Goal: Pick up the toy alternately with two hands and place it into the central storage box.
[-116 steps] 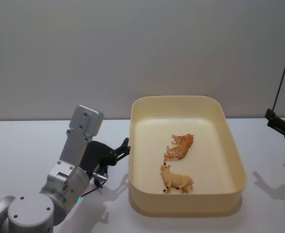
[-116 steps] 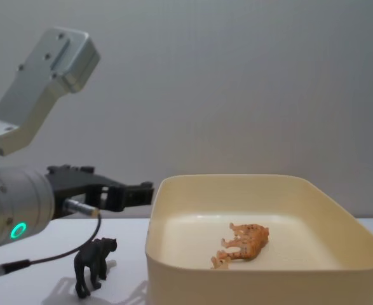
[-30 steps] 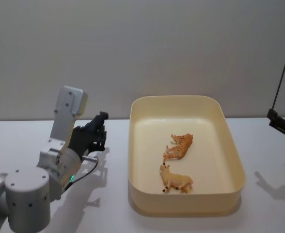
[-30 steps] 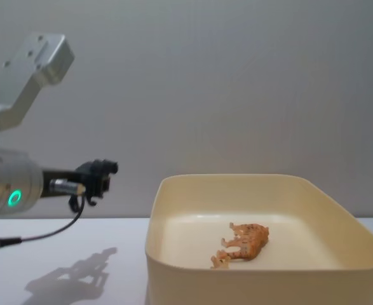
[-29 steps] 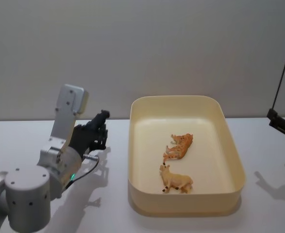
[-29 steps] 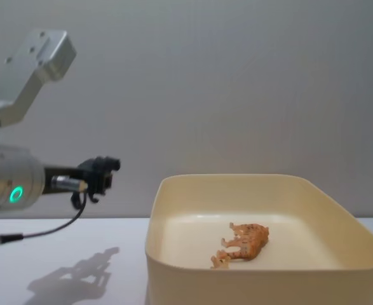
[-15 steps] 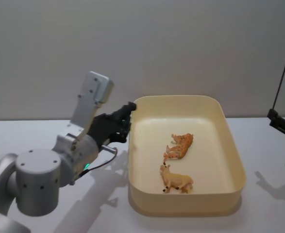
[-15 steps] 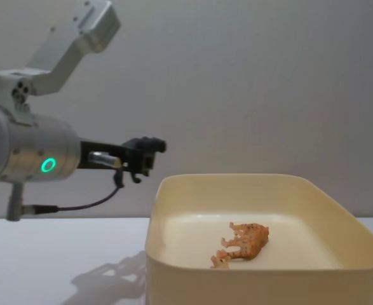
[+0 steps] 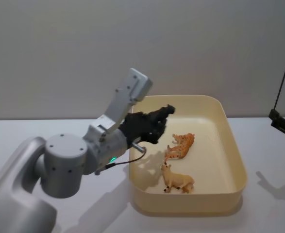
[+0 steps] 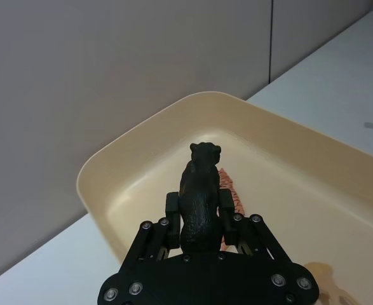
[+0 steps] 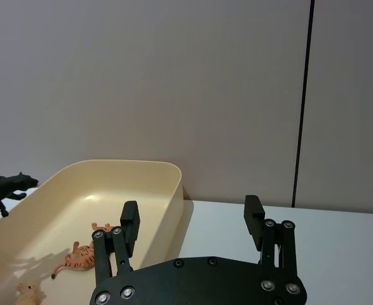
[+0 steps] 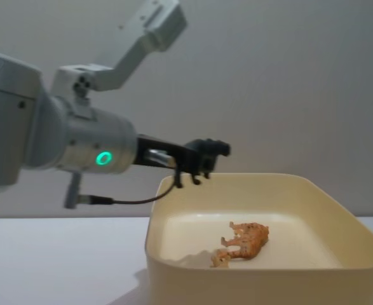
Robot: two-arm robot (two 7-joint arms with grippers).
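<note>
Now left gripper [image 10: 199,219] clamps black toy [image 10: 199,194] above cream storage box [image 10: 142,149]

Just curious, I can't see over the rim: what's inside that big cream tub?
Two toy animals lie on the storage box floor: an orange striped tiger and a pale tan one. The left gripper, holding a black toy above, covers some floor.

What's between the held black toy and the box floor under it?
Nothing but air. In the chest view the black toy, clamped in the left gripper, hangs above the storage box; the tiger toy lies off to the right.
</note>
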